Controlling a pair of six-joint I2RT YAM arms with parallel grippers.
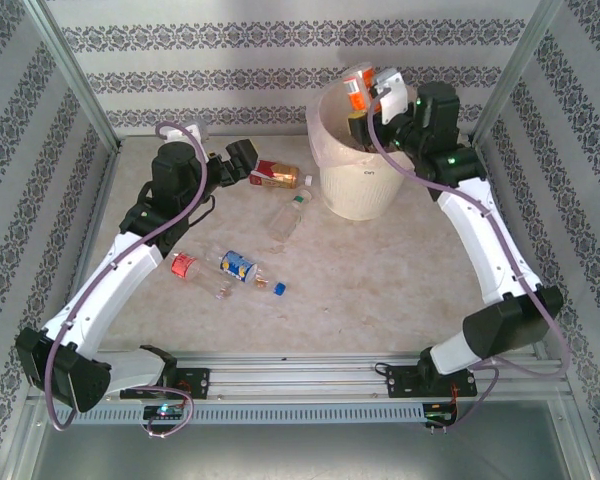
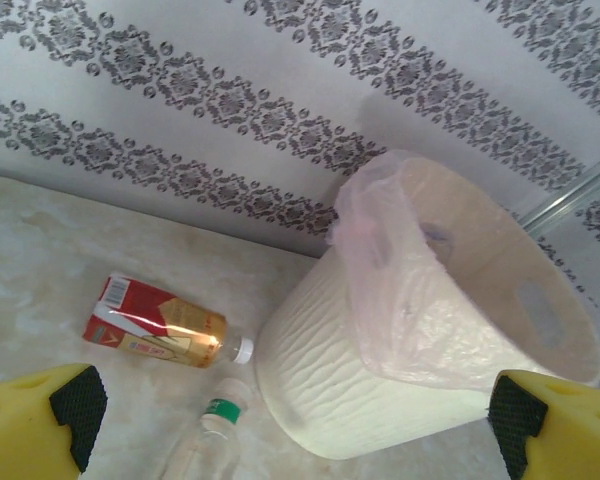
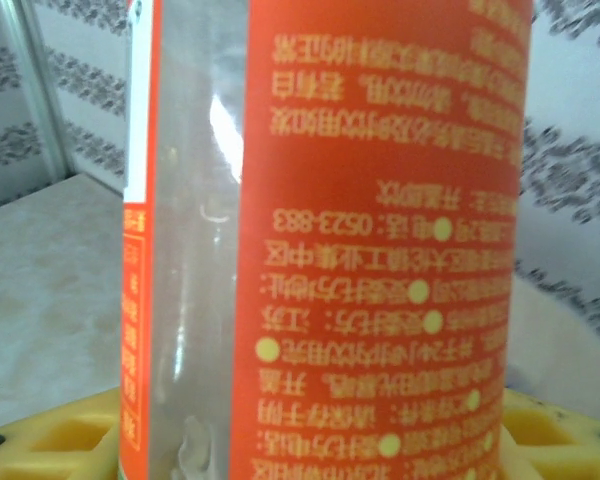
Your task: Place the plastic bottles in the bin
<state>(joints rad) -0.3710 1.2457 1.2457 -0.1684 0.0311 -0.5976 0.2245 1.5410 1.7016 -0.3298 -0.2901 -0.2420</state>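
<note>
1. Damask-striped wallpaper on every side and a pale marbled table (image 1: 380, 300) underneath, that's my little booth.
2. My right pincer (image 1: 378, 98) is clamped on an orange-labelled bottle (image 1: 357, 88) and holds it up over the mouth of the bin (image 1: 360, 195). On the right wrist cam that bottle stands upright, clear plastic on one side and an orange label with yellow print on the other. My yellow pads (image 3: 60, 440) poke out at the bottom on both sides of it.
3. My left pincer (image 1: 243, 158) is spread wide with nothing in it, high over the table to the left of the bin. On its wrist cam the yellow fingers (image 2: 35, 420) sit in the two bottom corners, well apart.
4. Just past the left pincer is a red-labelled bottle (image 1: 277, 175). It lies on its side with its white cap toward the bin, near the bin's base.
5. A bit nearer to me is a green-capped bottle (image 1: 288, 215), clear and lying down, also close to the bin.
6. Further back toward my bases there's a blue-labelled bottle (image 1: 238, 266) beside a crushed clear bottle (image 1: 198, 272) with a red end. Can't tell if those two touch. A small blue cap (image 1: 279, 288) sits on the blue-labelled one.
7. The bin is cream-white and sits at the back of the table, just right of centre. It has a pinkish liner bag (image 2: 380, 250) draped over the rim and a small dark label (image 1: 370, 172) on the front.
</note>
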